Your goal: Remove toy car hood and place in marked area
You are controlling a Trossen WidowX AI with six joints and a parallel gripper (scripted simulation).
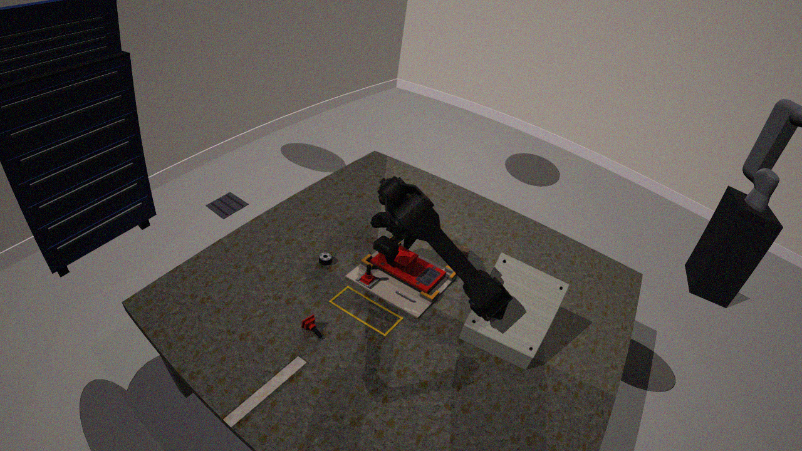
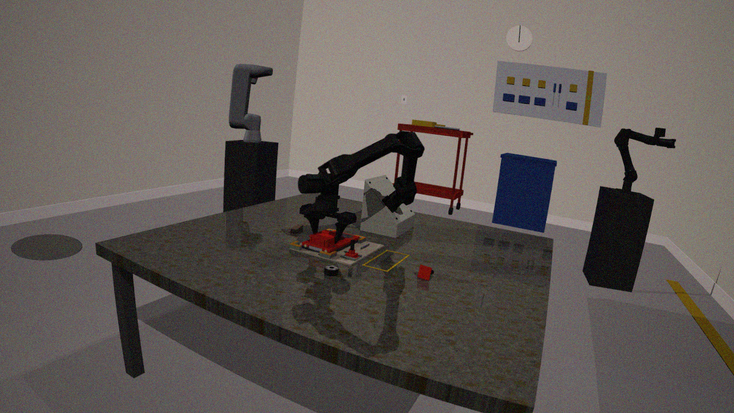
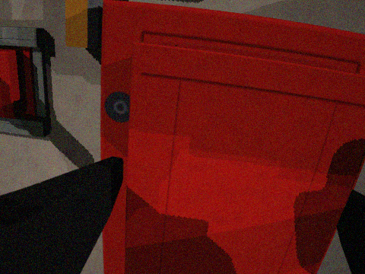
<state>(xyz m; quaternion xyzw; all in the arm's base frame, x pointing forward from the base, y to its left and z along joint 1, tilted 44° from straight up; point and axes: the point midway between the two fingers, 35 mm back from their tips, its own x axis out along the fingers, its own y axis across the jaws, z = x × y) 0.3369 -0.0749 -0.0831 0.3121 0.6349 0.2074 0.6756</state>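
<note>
The toy car (image 1: 417, 275) (image 2: 351, 240) is a red body held by orange corner brackets on a pale board (image 1: 386, 295). Its raised red block, seemingly the hood (image 1: 408, 257) (image 2: 322, 240) (image 3: 247, 114), still sits on the body. My gripper (image 1: 400, 252) (image 2: 326, 237) (image 3: 236, 179) is open wide, fingers pointing down, one on either side of the block. In the wrist view the left fingertip lies close to the block's edge; whether it touches is unclear. The marked area (image 1: 374, 302) (image 2: 375, 267) is a yellow outline on the table, beside the board, with nothing in it.
A small red upright piece (image 1: 366, 277) (image 2: 352, 252) stands on the board. A black-and-white ring (image 1: 325, 259) (image 2: 331, 270), a red piece (image 1: 308, 322) (image 2: 424, 272) with a black handle, a pale strip (image 1: 266, 391) and a slanted pale block (image 1: 544, 302) (image 2: 379, 225) are on the table.
</note>
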